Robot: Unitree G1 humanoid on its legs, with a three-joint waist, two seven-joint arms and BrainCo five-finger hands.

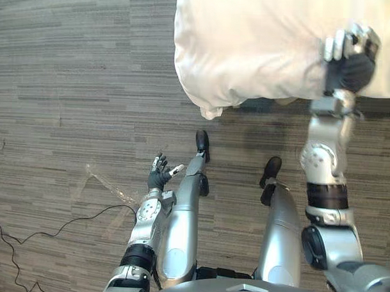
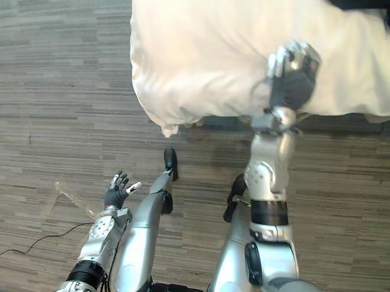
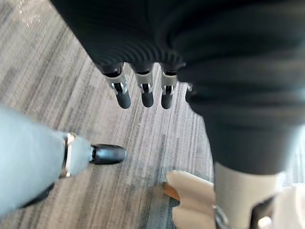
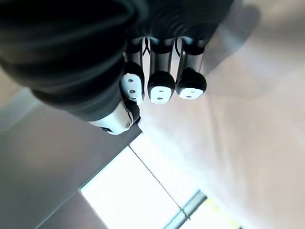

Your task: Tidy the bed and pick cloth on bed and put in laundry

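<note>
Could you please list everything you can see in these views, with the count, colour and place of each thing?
bedding: one, cream, puffy, over the bed at the upper right, one corner hanging toward the floor.
bed base: one, dark strip under the bedding's edge.
dark item: one, black, on the bed at the far edge; too cut off to identify.
floor: one, grey-brown striped planks.
pale streak: one, whitish, on the floor beside the left hand.
left hand: one, fingers straight, low over the floor, holding nothing.
right hand: one, on the bedding near its edge, fingers curled, no cloth seen in them.
</note>
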